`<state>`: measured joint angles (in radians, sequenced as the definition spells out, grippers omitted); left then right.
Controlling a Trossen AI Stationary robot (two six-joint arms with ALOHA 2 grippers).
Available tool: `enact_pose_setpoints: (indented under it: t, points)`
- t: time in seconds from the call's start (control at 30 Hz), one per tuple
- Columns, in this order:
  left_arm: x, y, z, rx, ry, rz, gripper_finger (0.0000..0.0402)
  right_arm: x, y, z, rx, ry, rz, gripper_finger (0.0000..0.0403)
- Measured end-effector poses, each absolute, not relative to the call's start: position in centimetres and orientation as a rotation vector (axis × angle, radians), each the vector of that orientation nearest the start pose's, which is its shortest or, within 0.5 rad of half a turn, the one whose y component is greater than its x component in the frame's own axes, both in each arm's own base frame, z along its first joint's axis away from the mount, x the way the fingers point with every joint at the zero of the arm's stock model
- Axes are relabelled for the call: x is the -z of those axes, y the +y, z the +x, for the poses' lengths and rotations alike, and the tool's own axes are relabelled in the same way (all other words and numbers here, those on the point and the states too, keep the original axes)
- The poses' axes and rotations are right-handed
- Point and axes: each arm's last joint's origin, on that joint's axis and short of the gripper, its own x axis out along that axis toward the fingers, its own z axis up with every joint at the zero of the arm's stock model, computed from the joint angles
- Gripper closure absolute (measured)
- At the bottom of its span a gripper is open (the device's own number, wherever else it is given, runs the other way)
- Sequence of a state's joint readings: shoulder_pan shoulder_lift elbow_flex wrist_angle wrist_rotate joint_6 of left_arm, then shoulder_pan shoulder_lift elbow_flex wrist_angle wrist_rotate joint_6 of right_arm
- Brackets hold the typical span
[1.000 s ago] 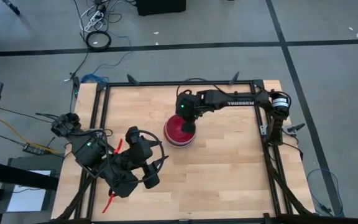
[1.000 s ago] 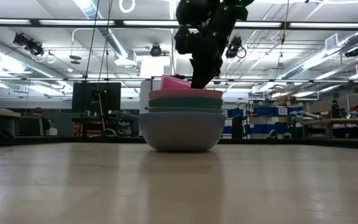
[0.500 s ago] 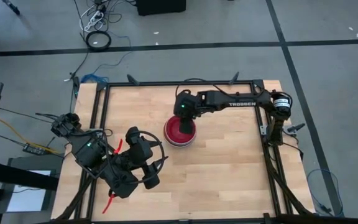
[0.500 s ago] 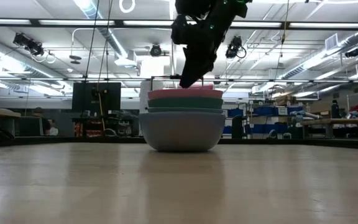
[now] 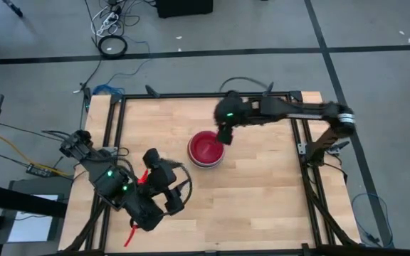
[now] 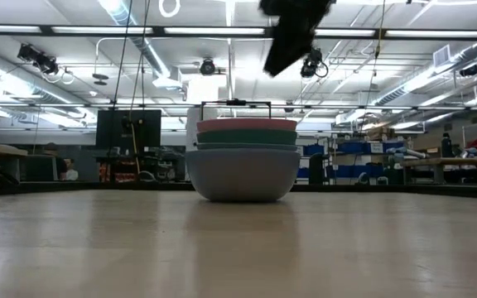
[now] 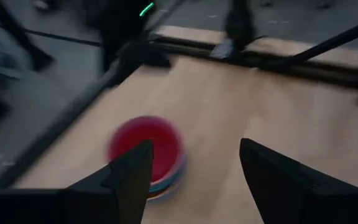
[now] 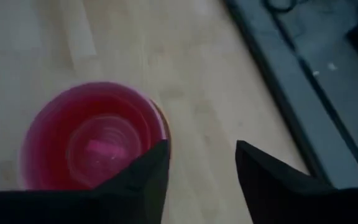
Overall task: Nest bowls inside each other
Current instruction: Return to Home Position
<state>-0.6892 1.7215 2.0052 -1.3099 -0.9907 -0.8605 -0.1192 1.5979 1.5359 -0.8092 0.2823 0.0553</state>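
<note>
The bowls (image 5: 205,149) stand nested in one stack mid-table, resting on the bottom bowl's base. The top bowl is magenta-red (image 8: 92,143). From the side, the low view shows a pale bottom bowl (image 6: 242,174), then a teal rim and a red rim above it. My right gripper (image 8: 201,180) hangs open above the stack's far right side (image 5: 223,135), clear of it, and is a dark shape high up in the low view (image 6: 292,37). My left gripper (image 7: 194,180) waits open near the table's left front (image 5: 171,193), facing the stack (image 7: 146,146).
A black frame rail (image 5: 205,96) runs around the wooden table (image 5: 262,199). Bare wood lies to the right of the stack and in front of it. Cables sit by the left arm's base, and red parts are on the arm's wrist.
My right gripper has let go of the top magenta-red bowl and risen away from the stack, toward the table's far right. The bowl, tilted with one edge up a second ago, now lies level in the stack.
</note>
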Motion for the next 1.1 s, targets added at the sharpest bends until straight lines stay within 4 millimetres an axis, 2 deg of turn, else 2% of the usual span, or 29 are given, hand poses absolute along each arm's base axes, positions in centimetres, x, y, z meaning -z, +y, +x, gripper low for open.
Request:
enact_pose_setpoints:
  t: [0.13, 0.2, 0.27, 0.37, 0.43, 0.5, 0.57, 0.63, 0.73, 0.9, 1.1]
  points:
    - [-41.0, -19.0, 23.3, -0.641, 0.451, 0.022, 0.0155, -36.4, -2.0, 28.1, 0.37, 0.674, -0.036, 0.0285]
    - [-41.3, -19.9, 21.8, -0.602, 0.366, 0.031, 0.0159, -37.0, -0.7, 24.6, 0.343, 0.577, -0.042, 0.0334]
    - [-41.8, -20.6, 19.5, -0.546, 0.293, 0.052, 0.0165, -36.9, 0.2, 20.7, 0.338, 0.489, -0.028, 0.0382]
    - [-42.1, -20.7, 16.4, -0.507, 0.188, 0.041, 0.0177, -35.8, 0.9, 15.5, 0.311, 0.36, 0.047, 0.0395]
    - [-41.4, -20.7, 14.9, -0.468, 0.158, 0.075, 0.0186, -34.4, 1.2, 12.7, 0.26, 0.303, 0.081, 0.0401]
    - [-40.5, -20.3, 13.9, -0.453, 0.139, 0.063, 0.0195, -32.8, 1.3, 10.3, 0.206, 0.236, 0.112, 0.0401]
    - [-39.2, -19.2, 12.9, -0.444, 0.141, 0.065, 0.0206, -31.1, 1.4, 8.8, 0.158, 0.168, 0.14, 0.0402]
    - [-37.6, -18.0, 12.2, -0.448, 0.134, 0.026, 0.022, -29.3, 1.3, 7.8, 0.118, 0.116, 0.173, 0.0402]
    - [-34.4, -16.3, 11.7, -0.476, 0.121, -0.02, 0.0245, -26.9, 1.4, 7.4, 0.087, 0.038, 0.208, 0.0403]
    - [-29.3, -14.4, 11.2, -0.504, -0.006, -0.09, 0.0302, -23.3, 1.7, 8.2, 0.084, 0.031, 0.212, 0.0403]
    - [-22.9, -12.3, 12.2, -0.611, -0.058, -0.181, 0.0387, -20.2, 1.9, 9.7, 0.11, 0.036, 0.178, 0.0403]
